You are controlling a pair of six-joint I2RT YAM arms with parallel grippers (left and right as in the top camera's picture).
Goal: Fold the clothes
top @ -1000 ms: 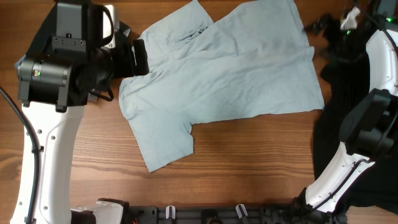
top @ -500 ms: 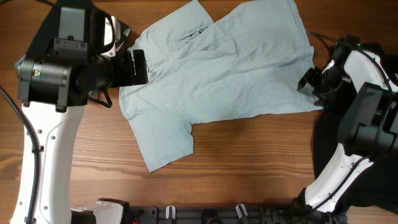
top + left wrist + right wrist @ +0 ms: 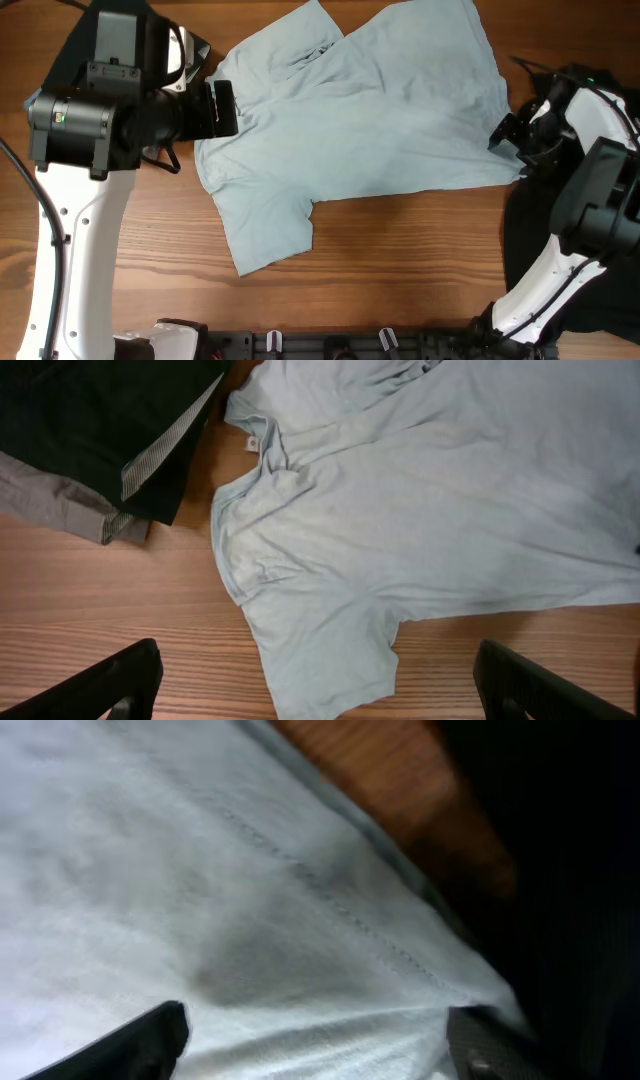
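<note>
One brown wooden table (image 3: 400,270) under everything, grain running left to right. Spread across its far middle, the large pale light-blue short-sleeved T-shirt (image 3: 370,110): mostly flat, lightly creased, collar end toward the left arm, hem toward the right. One sleeve reaching toward the near edge, the other bunched at the far one.

Along the right side, a big heap of black fabric (image 3: 522,250), partly hidden beneath the right arm's white links. From the right wrist, a dark mass hard by the shirt's stitched hem, with a wedge of bare wood between them farther up.

At the left, clearly visible only from the left wrist, a folded black garment with a striped grey lining (image 3: 90,420) lying over a grey garment (image 3: 45,495). Both just beside the shirt's collar and shoulder but apart from it — partly blocked in the overhead view by the bulky left arm.

Left gripper (image 3: 320,685) held above the collar side, fingers spread wide, nothing between them but air. Right gripper (image 3: 508,135) down at the hem's corner, fingers (image 3: 150,1040) likewise well apart — straddling a swell of blue cloth, not closed on it.
</note>
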